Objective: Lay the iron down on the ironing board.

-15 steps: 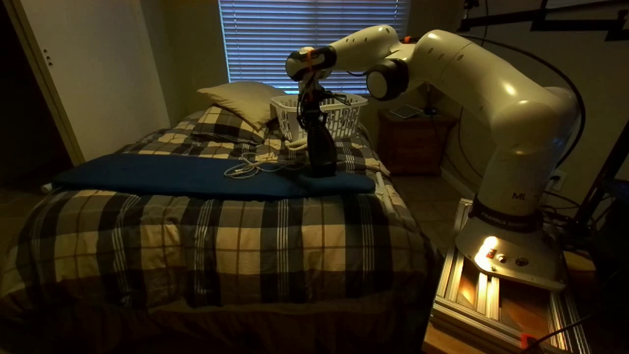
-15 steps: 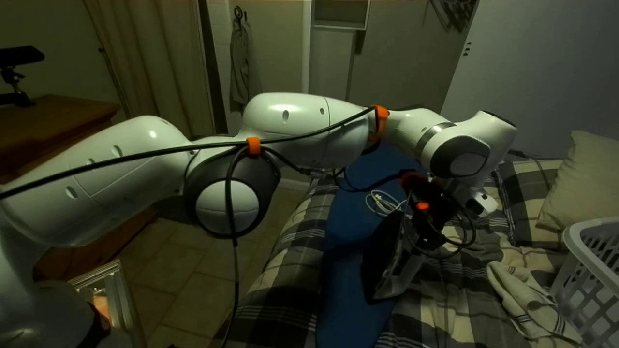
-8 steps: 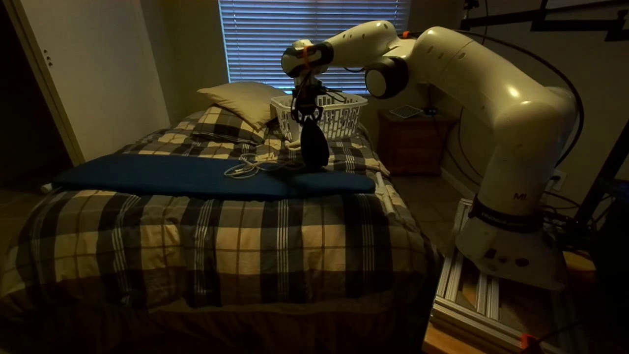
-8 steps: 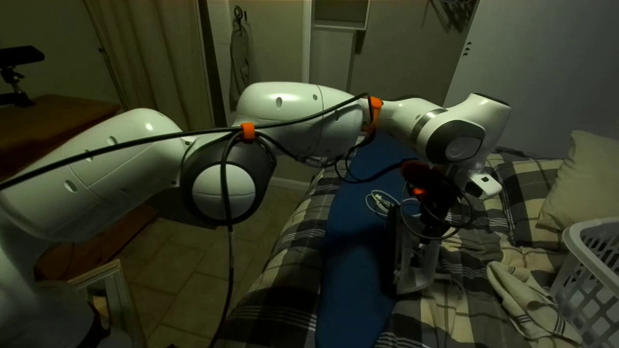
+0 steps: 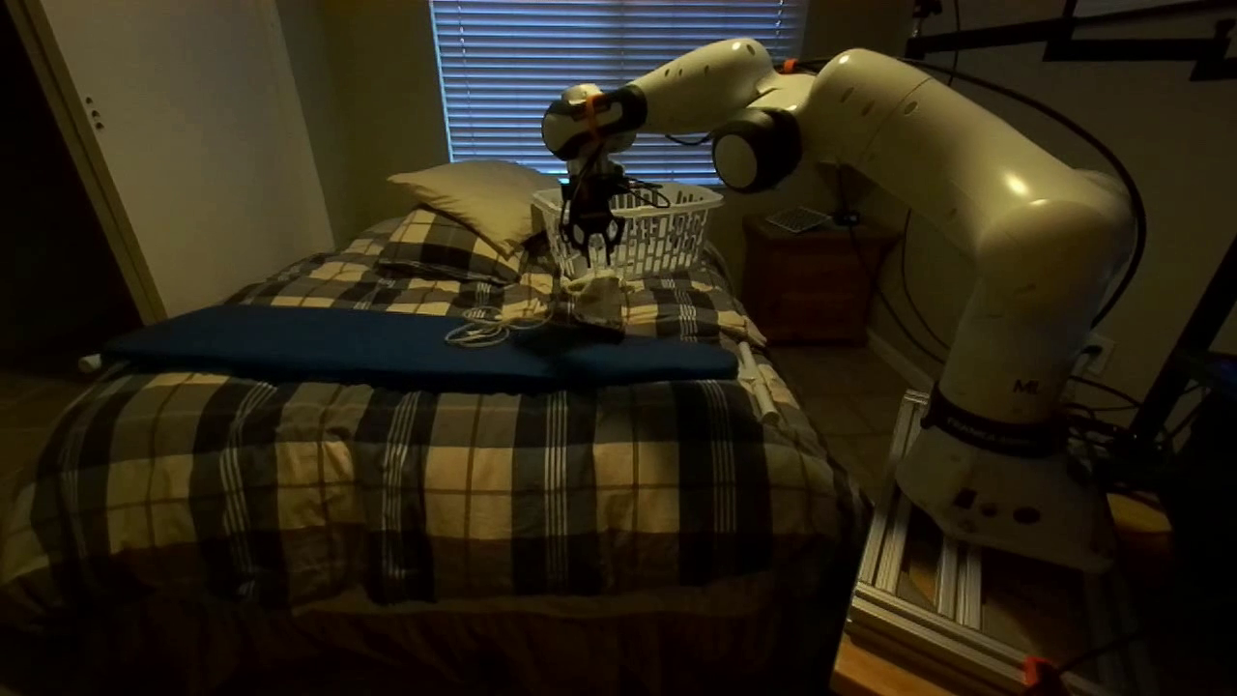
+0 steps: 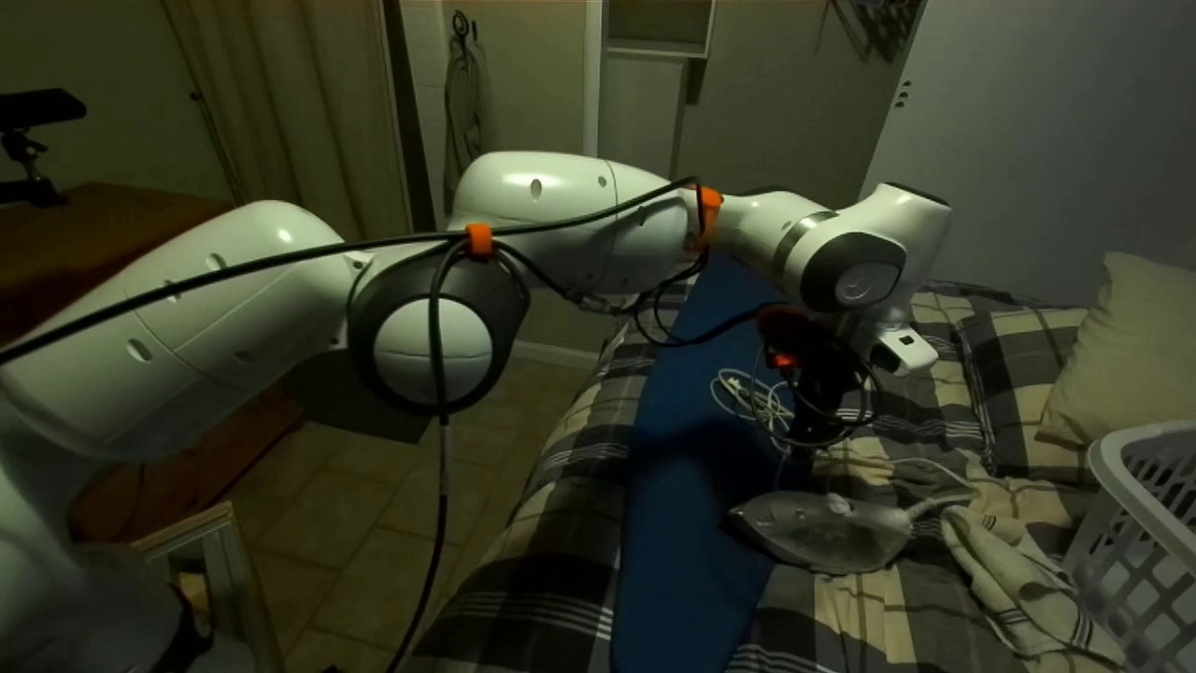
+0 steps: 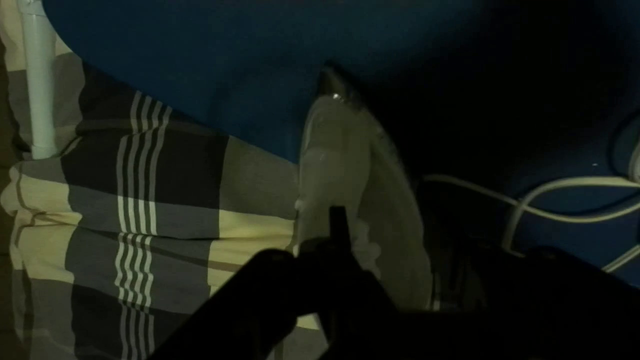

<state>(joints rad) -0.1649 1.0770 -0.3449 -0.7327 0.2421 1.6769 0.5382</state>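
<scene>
A striped towel [image 6: 1023,584] lies on plaid bedding [image 5: 464,464]; beside it, a basket [image 6: 1145,505]; nearby, a pillow [image 6: 1135,355].

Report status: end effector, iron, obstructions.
End effector open above iron. Nose over ironing board, heel over bedspread. Pale cord looped on ironing board.

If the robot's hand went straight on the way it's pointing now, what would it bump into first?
Most likely the iron: the hand points down, and in the wrist view the iron lies ahead of it. How much gap there is between them, I can't tell.
</scene>
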